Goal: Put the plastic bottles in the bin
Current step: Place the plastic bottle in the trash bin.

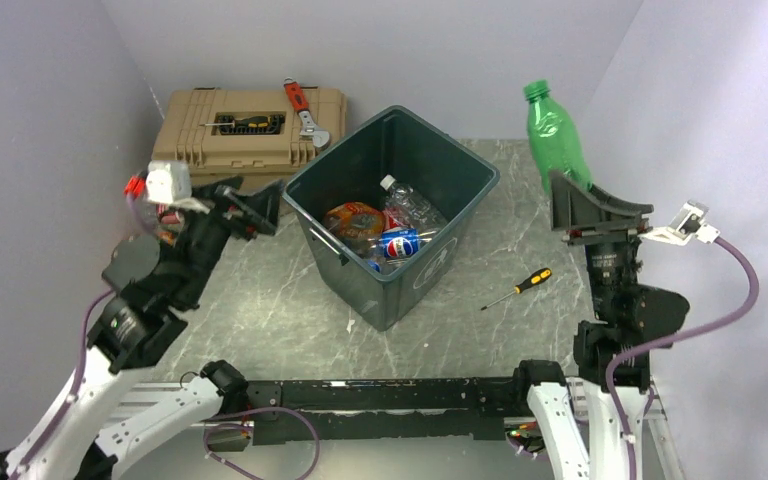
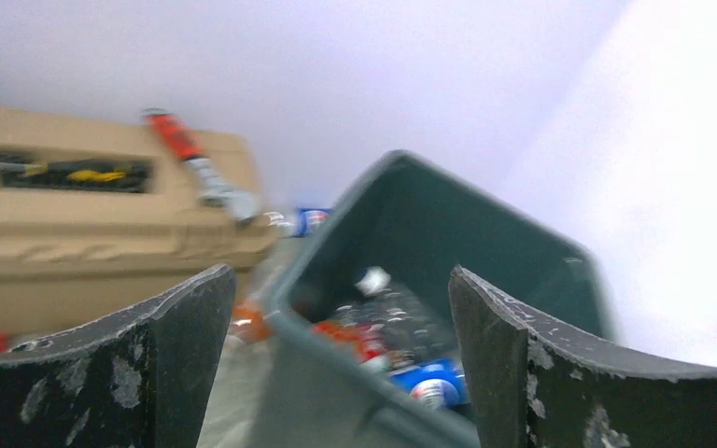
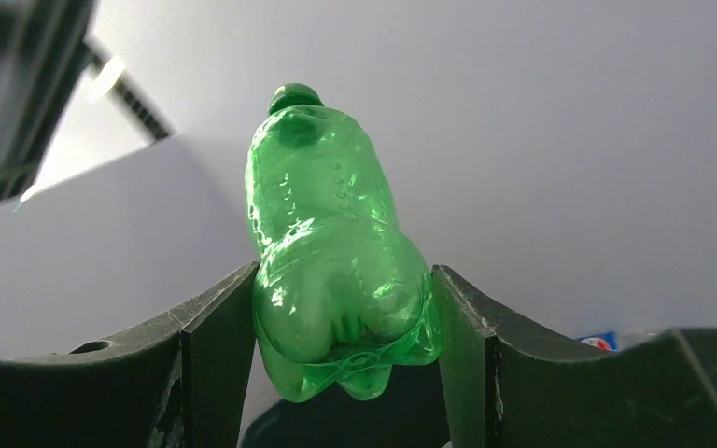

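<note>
R gripper [image 3: 344, 280] is pinching a green bottle [image 1: 555, 135] low on its body, one finger on each side. The bottle stands cap-up, raised well above the R side of the table [image 1: 260, 300] and off to the right of the bin [image 1: 350, 275], not over it.

L gripper [image 2: 341, 280] has its fingers spread w/ nothing btwn them. It hangs above the table just left of the bin, in front of the tan toolbox [image 1: 200, 150], and looks toward the bin's opening.

The bin sits mid-table, turned corner-on to me. Inside I see a Pepsi-label bottle [image 1: 398, 243], an orange-label bottle [image 1: 353, 218] and a clear bottle w/ white cap [image 1: 405, 205].

L wrist cam, blurry, shows a blue-label bottle [image 2: 306, 221] lying in the gap btwn toolbox and bin.

A red wrench [image 1: 303, 108] and a yellow-handled screwdriver [image 1: 250, 123] lie on the toolbox lid. A second screwdriver [image 1: 520, 288] lies on the table right of the bin.
</note>
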You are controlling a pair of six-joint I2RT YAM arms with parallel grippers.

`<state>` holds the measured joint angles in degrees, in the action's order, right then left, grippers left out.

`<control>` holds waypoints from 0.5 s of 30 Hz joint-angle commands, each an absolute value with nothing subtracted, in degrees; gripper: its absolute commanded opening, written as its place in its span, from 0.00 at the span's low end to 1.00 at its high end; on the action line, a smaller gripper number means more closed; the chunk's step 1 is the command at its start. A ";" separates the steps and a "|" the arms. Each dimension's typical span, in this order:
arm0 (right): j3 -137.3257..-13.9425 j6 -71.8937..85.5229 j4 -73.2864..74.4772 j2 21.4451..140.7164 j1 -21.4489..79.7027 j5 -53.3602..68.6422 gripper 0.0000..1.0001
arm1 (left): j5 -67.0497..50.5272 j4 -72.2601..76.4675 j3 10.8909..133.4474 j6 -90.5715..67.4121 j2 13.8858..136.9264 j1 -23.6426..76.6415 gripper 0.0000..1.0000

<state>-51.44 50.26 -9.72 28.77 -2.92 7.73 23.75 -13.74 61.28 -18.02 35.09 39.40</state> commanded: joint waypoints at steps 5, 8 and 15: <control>-51.36 52.46 -16.20 20.72 -1.29 34.16 0.26 | -7.60 1.20 75.83 -36.16 53.13 39.11 0.99; -48.05 54.44 -20.81 18.04 -1.08 36.64 0.26 | -16.17 16.84 71.82 -44.75 56.66 39.12 1.00; -41.85 59.43 -29.74 17.06 -0.97 37.43 0.25 | -28.54 32.37 75.15 -54.25 66.90 40.62 0.99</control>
